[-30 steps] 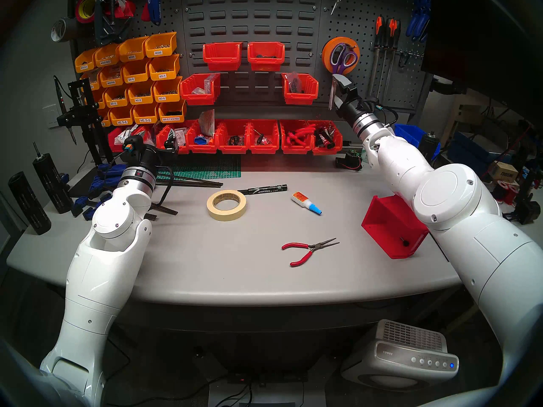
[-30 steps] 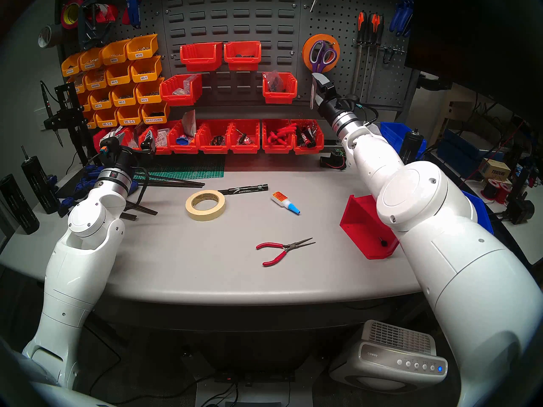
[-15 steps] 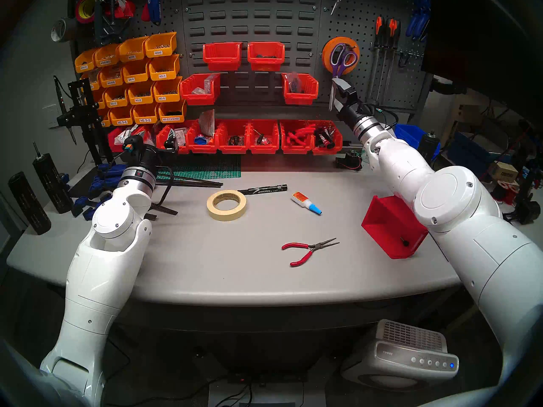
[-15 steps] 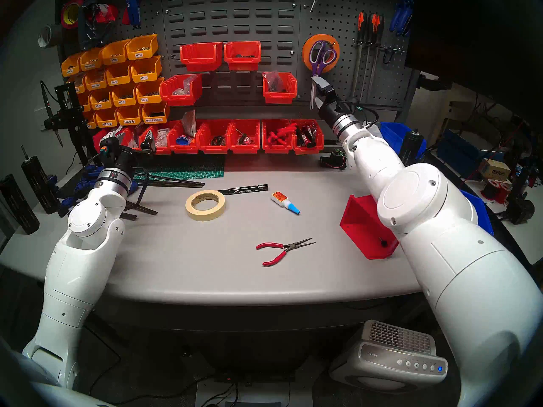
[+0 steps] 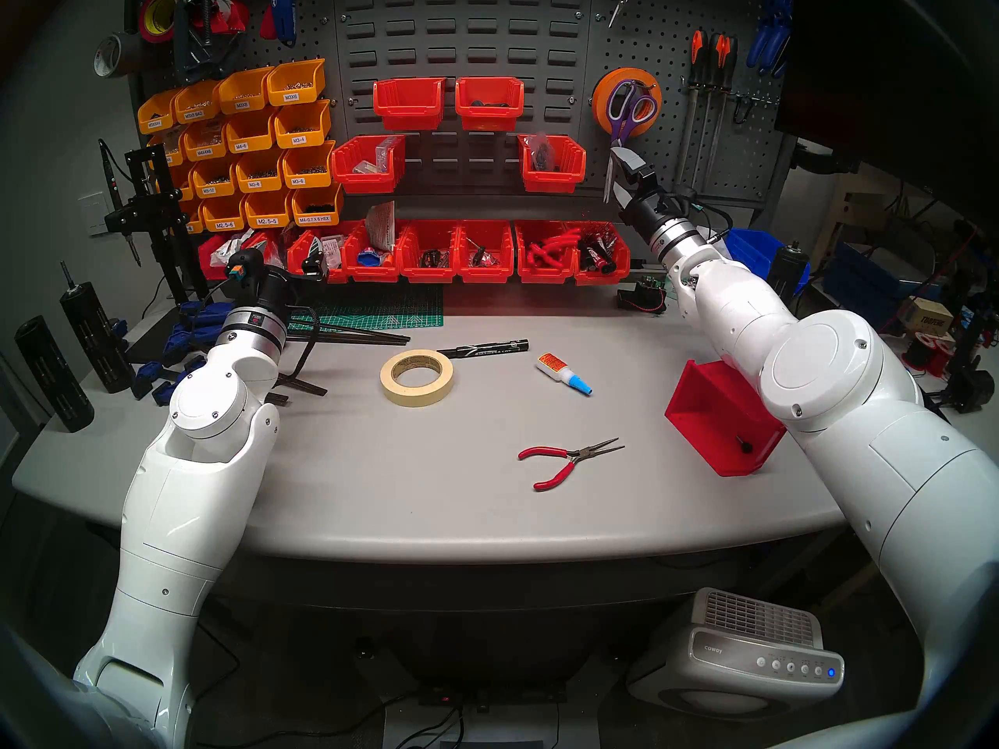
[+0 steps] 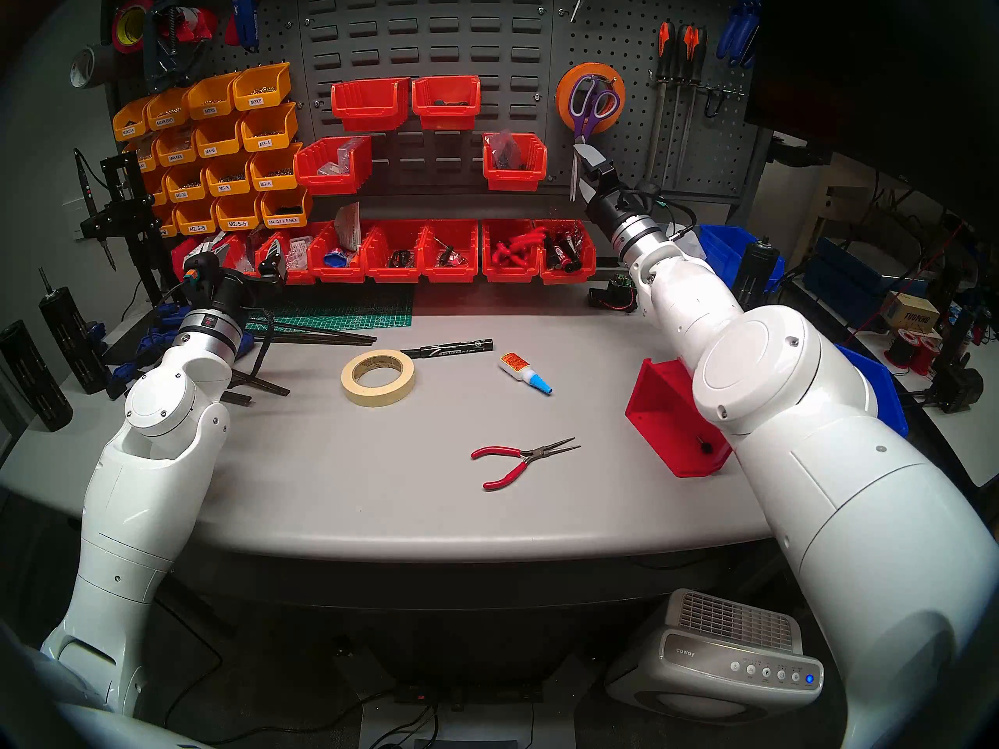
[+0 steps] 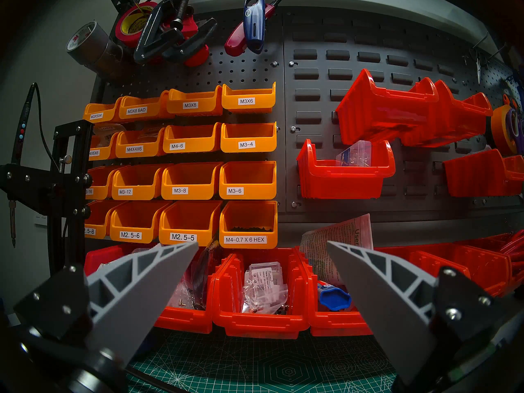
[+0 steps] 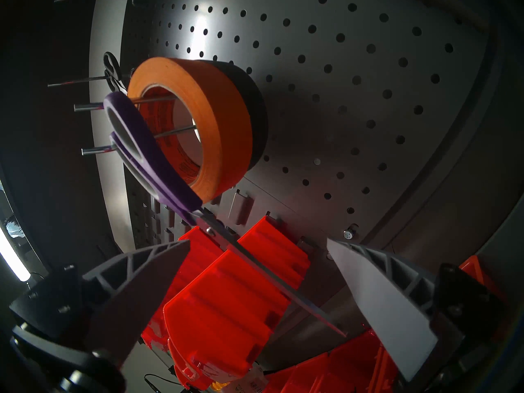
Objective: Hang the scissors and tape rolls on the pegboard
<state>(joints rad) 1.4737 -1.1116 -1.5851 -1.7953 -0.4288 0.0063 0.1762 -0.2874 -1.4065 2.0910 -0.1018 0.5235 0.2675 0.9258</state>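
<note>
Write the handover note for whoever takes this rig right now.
Right gripper: open, empty, fingers either side of the scissors' blades without gripping.
Left gripper: open, empty, facing the bins.
Scissors: hung by a purple handle on the pegboard hook.
Orange tape roll and black tape roll: on the same hook, behind the scissors.
Cream tape roll: flat on the table.
Left: hang the cream roll.
</note>
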